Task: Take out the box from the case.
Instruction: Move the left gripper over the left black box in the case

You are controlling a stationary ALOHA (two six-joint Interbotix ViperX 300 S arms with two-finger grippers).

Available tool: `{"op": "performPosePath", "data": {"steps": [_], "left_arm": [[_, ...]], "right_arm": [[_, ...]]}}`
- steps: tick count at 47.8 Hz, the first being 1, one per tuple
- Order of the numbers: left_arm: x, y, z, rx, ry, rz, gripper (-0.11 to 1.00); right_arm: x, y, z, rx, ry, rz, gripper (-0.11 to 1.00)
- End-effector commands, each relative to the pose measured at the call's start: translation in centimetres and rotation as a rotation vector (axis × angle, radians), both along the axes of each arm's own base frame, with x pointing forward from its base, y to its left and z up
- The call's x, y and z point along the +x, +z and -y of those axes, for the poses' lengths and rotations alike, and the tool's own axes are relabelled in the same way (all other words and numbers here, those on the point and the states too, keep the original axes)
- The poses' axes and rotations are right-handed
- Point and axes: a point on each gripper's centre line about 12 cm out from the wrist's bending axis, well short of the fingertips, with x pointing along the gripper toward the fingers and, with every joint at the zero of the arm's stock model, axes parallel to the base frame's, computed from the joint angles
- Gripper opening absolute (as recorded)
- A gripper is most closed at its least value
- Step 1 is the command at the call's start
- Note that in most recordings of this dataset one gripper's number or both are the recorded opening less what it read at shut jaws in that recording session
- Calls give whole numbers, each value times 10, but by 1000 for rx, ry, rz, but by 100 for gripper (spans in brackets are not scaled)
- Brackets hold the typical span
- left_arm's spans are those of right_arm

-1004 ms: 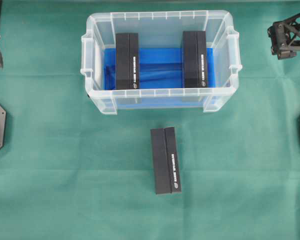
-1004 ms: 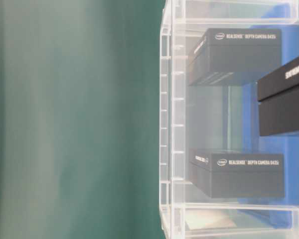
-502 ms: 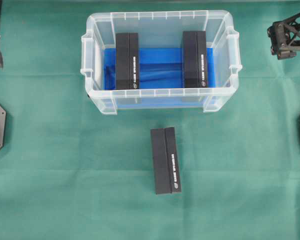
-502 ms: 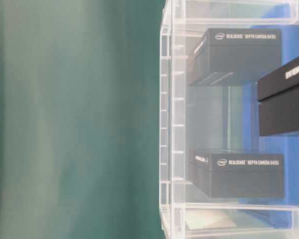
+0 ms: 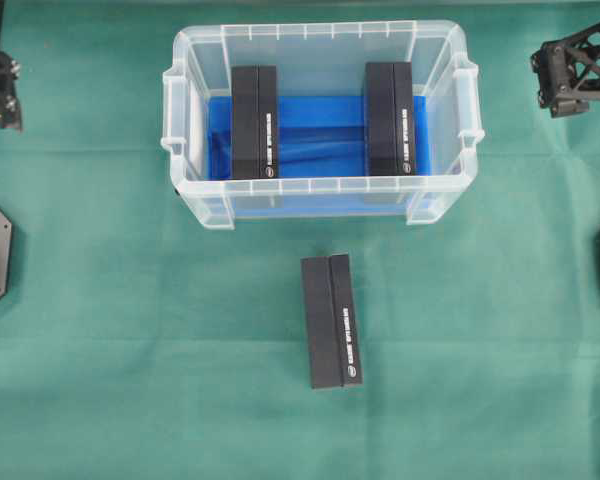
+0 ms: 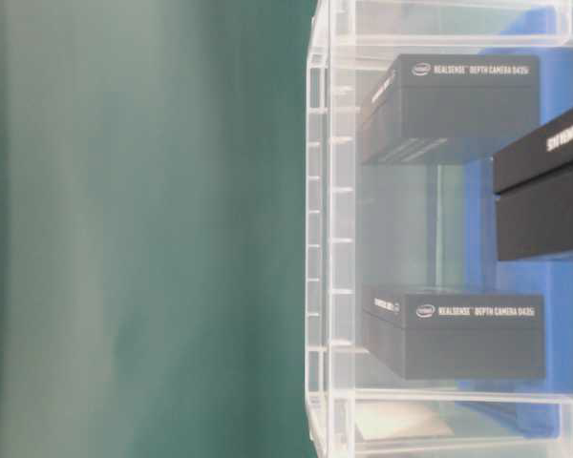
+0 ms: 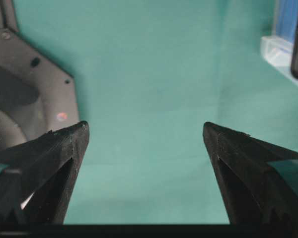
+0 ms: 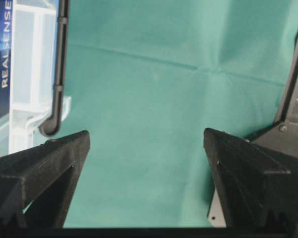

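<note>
The case (image 5: 320,40), a clear plastic tub with a rimmed edge and side handles, sits in the upper middle of the overhead view on the green cloth (image 5: 130,330) that covers the worktop. A blue lining (image 5: 320,135) shows on its bottom. Two black boxes stand inside it, well apart: the left box in the case (image 5: 254,122) and the right box in the case (image 5: 390,118), each with white lettering along one face. In the table-level view the print on these boxes reads as a RealSense depth camera label.

A third black box, the box on the cloth (image 5: 331,320), lies outside the case, below it near the middle of the overhead view, clear of the tub wall.

The left tool (image 7: 144,131) hangs over bare green cloth with its two black fingers spread wide and nothing between them; a corner of the case shows at the upper right of its wrist view. In the overhead view it is only partly seen at the upper left edge.

The right tool (image 8: 145,136) is likewise spread wide and empty above the cloth, with the case wall at the left of its wrist view. Overhead it sits at the upper right edge, apart from the tub.
</note>
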Motion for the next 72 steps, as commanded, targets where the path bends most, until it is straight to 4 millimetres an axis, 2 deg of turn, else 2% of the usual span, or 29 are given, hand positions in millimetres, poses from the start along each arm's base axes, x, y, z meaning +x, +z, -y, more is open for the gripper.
{"op": "performPosePath", "data": {"steps": [1, 22, 35, 47, 59, 72], "left_arm": [[14, 9, -3, 14, -17, 31, 97], [96, 21, -15, 6, -55, 56, 97], [156, 38, -18, 20, -86, 94, 97], [205, 42, -23, 26, -112, 113, 97], [231, 41, -25, 27, -100, 123, 97], [233, 34, -25, 30, -97, 102, 97]], "right_arm": [[-1, 5, 1, -12, -1, 25, 93], [1, 6, 2, -21, 3, 39, 93], [1, 6, 1, -20, 9, 38, 93], [4, 7, 2, -29, 19, 57, 91], [5, 7, 2, -33, 23, 67, 91], [7, 6, 3, -37, 28, 79, 91]]}}
